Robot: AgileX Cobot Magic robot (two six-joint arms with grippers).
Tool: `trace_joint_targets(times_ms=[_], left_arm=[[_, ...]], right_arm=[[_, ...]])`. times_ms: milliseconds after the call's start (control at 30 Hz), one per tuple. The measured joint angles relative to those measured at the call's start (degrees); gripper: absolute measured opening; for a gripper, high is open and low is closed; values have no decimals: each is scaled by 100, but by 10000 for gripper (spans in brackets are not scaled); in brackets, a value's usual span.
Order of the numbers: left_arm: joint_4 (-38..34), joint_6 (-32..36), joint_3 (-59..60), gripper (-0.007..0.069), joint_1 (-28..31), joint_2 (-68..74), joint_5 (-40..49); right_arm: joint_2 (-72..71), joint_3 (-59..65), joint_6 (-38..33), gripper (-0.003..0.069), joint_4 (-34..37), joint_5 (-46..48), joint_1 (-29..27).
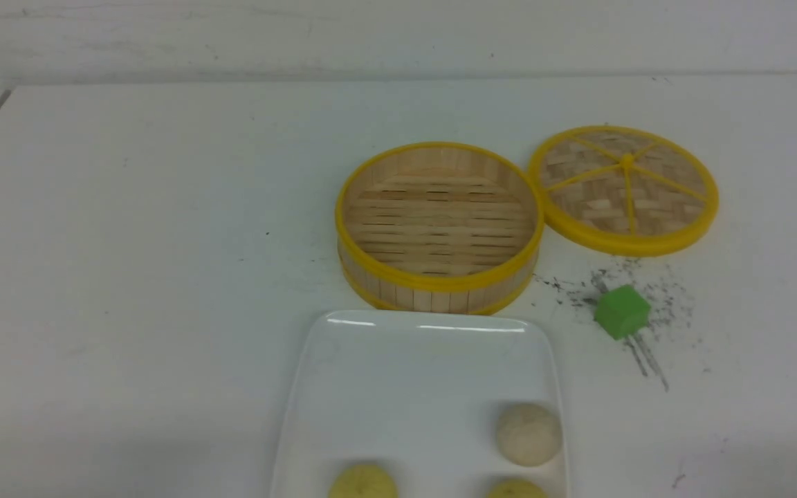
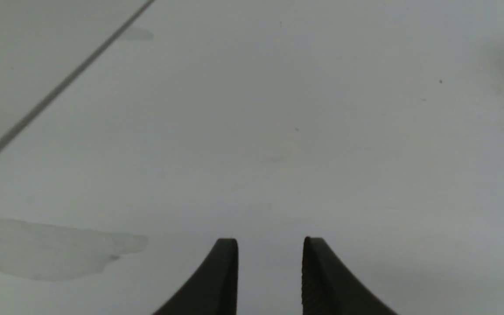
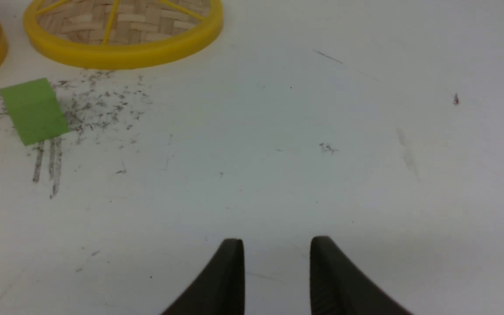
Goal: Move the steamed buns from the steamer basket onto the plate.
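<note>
In the front view, the steamer basket (image 1: 438, 225) is sitting empty and all three steamed buns (image 1: 528, 434) are resting on the plate (image 1: 398, 387); neither arm is being shown. In the left wrist view, the left gripper (image 2: 270, 251) is being held narrowly parted, empty, over bare table (image 2: 278, 131). In the right wrist view, the right gripper (image 3: 277, 251) is likewise being held narrowly parted and empty, the green cube (image 3: 33, 109) and woven lid (image 3: 120, 30) lying ahead and aside. No writing is being shown.

Two yellow steamed buns (image 1: 363, 483) on the plate (image 1: 405, 387), cropped by frame edge
</note>
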Motion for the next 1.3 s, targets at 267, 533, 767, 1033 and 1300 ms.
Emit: trace_joint_targets(times_ms=[267,533,767,1033,1300], left_arm=[[-92,-411,267,240,0,5,-206],[-168,-805,267,240,0,5,-186],[-154,-898,267,240,115,5,-182],[145,-865,267,240,175,5,-182],[256,-643,267,240,175,5,-165]], right_arm=[[0,0,6,239,0,0,0],[0,0,6,239,0,0,0],[0,0,6,239,0,0,0],[0,0,11,239,0,0,0],[0,0,11,239,0,0,0]])
